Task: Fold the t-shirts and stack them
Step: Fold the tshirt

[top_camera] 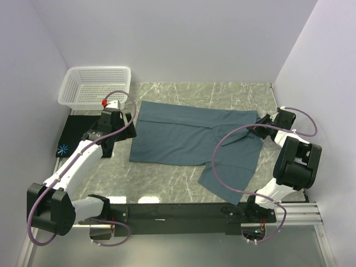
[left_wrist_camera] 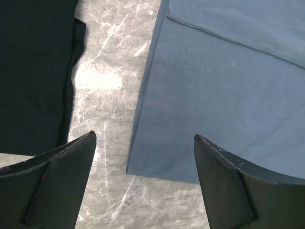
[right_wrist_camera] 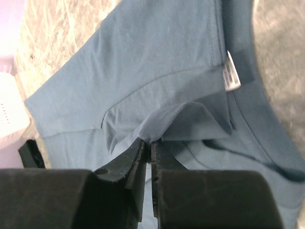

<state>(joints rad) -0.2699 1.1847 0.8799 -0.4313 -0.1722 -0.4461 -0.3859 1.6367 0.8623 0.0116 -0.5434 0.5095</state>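
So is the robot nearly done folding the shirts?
Not yet. The black t-shirt looks folded, by the basket. The blue t-shirt is being worked on: the right gripper pinches cloth near its collar, and the left gripper hangs open over its corner. It is mostly spread out, so folding it and stacking both are left.

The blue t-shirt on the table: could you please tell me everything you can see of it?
The blue t-shirt is soft, plain slate-blue cloth, lying flat on the marble table, its far edge folded over. One sleeve juts towards the arms. A white label sits inside the collar. The right gripper is shut on a pinch of cloth near the collar; the open left gripper hangs over its hem corner. Bare table parts it from the black t-shirt.
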